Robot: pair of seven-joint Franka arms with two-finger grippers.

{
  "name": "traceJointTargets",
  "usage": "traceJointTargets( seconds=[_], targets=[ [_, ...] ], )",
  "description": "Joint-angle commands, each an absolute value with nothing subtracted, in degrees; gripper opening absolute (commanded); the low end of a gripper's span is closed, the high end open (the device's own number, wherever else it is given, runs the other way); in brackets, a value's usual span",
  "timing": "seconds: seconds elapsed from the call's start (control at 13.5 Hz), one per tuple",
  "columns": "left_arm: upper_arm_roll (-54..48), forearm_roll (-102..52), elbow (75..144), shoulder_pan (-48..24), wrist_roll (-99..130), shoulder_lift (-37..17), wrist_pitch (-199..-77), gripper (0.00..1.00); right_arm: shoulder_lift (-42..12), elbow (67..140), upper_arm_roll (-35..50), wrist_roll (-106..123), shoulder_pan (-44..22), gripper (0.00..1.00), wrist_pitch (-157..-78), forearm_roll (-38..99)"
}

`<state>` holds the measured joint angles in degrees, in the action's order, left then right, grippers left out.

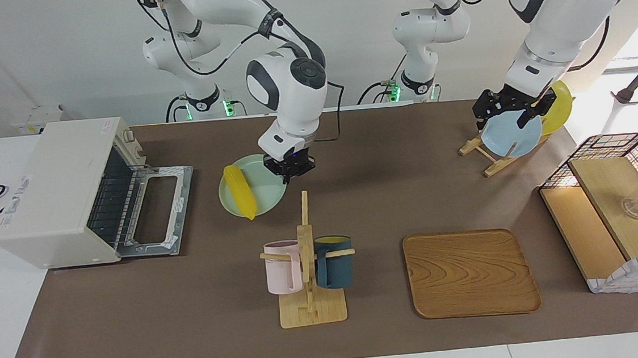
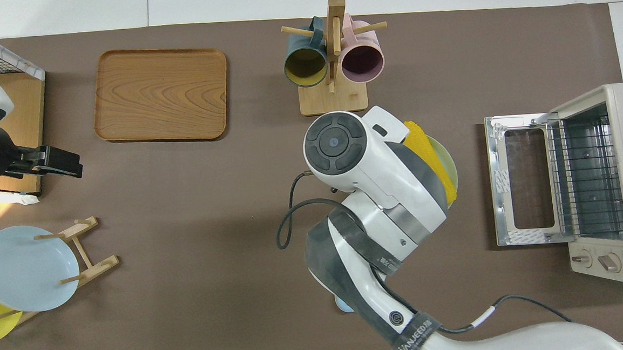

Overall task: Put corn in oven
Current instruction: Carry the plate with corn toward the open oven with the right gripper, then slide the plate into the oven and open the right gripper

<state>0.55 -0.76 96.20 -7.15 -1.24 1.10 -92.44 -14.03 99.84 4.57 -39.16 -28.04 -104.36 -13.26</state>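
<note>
Your right gripper point(image 1: 290, 169) was pinching the rim of the green plate point(image 1: 266, 191) in front of the open oven point(image 1: 63, 190), the corn point(image 1: 239, 191) lying on it (left gripper point(image 1: 510, 114) spread over the plate rack point(image 1: 491, 157)).

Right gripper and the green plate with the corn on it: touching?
Touching. In the facing view the right gripper is shut on the rim of the green plate, at its edge away from the open oven; the corn lies on the plate.
</note>
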Motion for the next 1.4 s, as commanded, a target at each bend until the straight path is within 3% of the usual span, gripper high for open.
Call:
traceJointTargets(
  seconds=[0.0,0.22,0.52,0.96,1.33],
  targets=[
    [0.7,0.09,97.21,-7.03,-1.67,2.02,-93.25,1.0,-8.19,107.74,5.1,-41.39,-23.66,0.0,-104.77,-15.29],
    [0.79,0.09,97.03,-6.77,-1.41,2.02,-93.16,1.0,-4.15,113.62,5.1,-41.31,-16.81,0.0,-105.11,-17.66],
    [0.88,0.09,97.03,-6.68,-1.49,2.02,-93.16,1.0,-3.69,115.05,5.19,-36.41,-9.25,0.0,-105.38,-19.77],
    [0.88,0.09,97.03,-6.68,-1.49,2.02,-93.16,1.0,-3.78,119.34,5.36,-21.2,3.67,0.0,-114.59,-19.69],
    [0.88,0.17,97.03,-6.68,-1.49,2.02,-93.16,1.0,-3.43,121.99,5.45,-15.03,8.44,0.0,-119.35,-18.81]
  ],
)
